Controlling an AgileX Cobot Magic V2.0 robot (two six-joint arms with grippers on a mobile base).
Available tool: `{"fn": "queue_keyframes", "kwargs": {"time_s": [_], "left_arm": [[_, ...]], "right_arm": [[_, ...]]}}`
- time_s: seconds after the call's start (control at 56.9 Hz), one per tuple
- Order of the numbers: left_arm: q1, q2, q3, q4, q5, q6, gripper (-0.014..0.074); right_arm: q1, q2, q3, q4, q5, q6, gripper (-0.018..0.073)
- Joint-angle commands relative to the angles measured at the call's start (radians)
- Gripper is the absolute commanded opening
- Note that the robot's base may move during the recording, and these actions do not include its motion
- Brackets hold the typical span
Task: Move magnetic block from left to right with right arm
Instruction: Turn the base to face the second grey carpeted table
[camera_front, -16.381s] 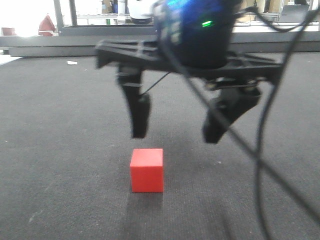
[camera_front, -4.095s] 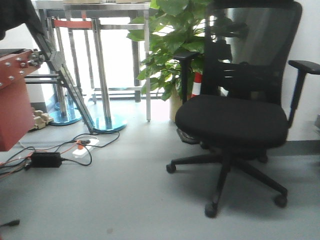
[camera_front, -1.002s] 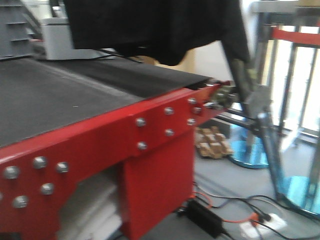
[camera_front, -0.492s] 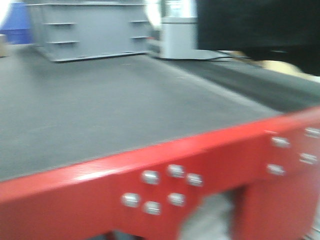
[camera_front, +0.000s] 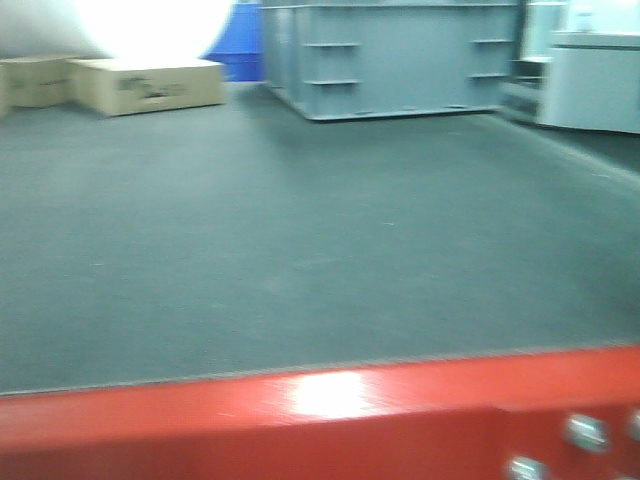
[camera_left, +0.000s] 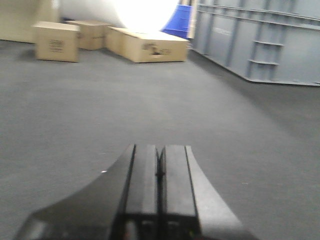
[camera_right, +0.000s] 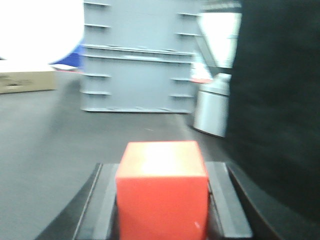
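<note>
1. Two hands to report, and your right hand (camera_right: 162, 170) is the one at work. In its wrist view its dark fingers (camera_right: 101, 200) stand apart at 6 o'clock, closed in on the two side faces of the magnetic block (camera_right: 162, 205).
2. The magnetic block, a plain red cube, fills the gap and touches both fingers, its top face catching the light. It hangs above the bench.
3. Beyond the block in that view, a grey ribbed crate (camera_right: 137, 60) stands at 12 o'clock and a pale rounded container (camera_right: 212, 107) at 2 o'clock. A black surface (camera_right: 280, 100) fills 3 o'clock.
4. Your left hand (camera_left: 160, 150) sits at 6 o'clock in its own wrist view. Its two fingers are pressed flat together with nothing between them, pointing out over the grey mat.
5. In the left wrist view, cardboard boxes (camera_left: 150, 47) line the far side from 10 to 12 o'clock, a blue object (camera_left: 181, 21) shows at 12 o'clock just beside them, and the grey crate runs from 1 to 2 o'clock.
6. In the front view you look across the bench's dark grey mat. Its red frame (camera_front: 200, 420) runs along 6 o'clock, with bolts (camera_front: 585, 432) at 5 o'clock.
</note>
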Motion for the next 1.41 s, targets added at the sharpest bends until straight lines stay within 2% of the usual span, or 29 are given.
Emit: {"fn": "queue_keyframes", "kwargs": {"time_s": [0.0, 1.388], "left_arm": [[-0.006, -0.010, 0.008, -0.003, -0.078, 0.000, -0.0126], [-0.006, -0.010, 0.008, -0.003, -0.078, 0.000, -0.0126]], "right_arm": [[-0.006, 0.008, -0.028, -0.007, -0.086, -0.007, 0.0284], [-0.006, 0.008, -0.028, -0.007, -0.086, -0.007, 0.0284]]}}
